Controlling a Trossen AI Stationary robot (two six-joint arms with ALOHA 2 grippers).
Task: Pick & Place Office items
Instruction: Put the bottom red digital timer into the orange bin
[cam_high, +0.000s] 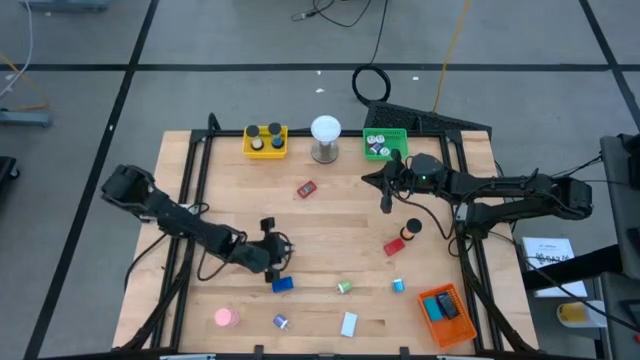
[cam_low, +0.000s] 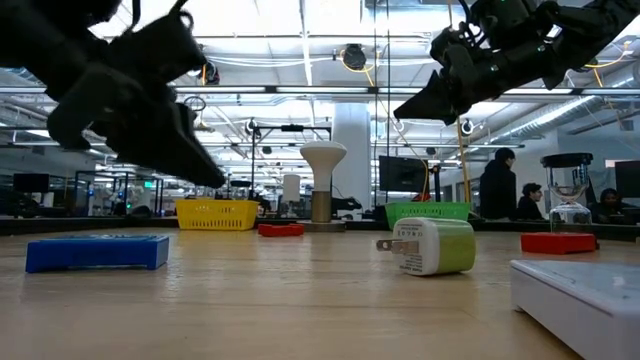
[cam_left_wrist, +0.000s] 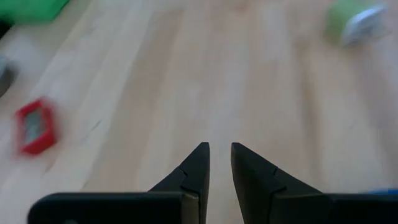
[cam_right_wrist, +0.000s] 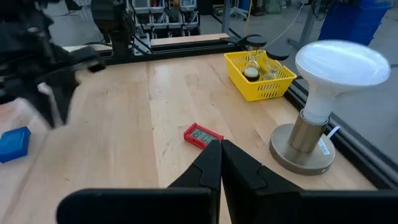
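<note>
Small office items lie scattered on the wooden table (cam_high: 330, 225): a blue block (cam_high: 283, 284), a flat red item (cam_high: 306, 188), a red block (cam_high: 393, 245) beside a black cap (cam_high: 412, 229), a green and white plug-in charger, a pink disc (cam_high: 225, 317) and a white block (cam_high: 348, 323). My left gripper (cam_high: 283, 250) hovers just beyond the blue block, narrowly open with nothing between its fingers (cam_left_wrist: 200, 163). My right gripper (cam_high: 385, 198) hangs shut and empty above the table's far right part, with the flat red item (cam_right_wrist: 203, 135) ahead of it.
Along the far edge stand a yellow tray (cam_high: 265, 141), a white ball on a metal stand (cam_high: 325, 135) and a green tray (cam_high: 384, 143). An orange tray (cam_high: 445, 313) sits at the near right corner. Bare wood lies at the table's centre.
</note>
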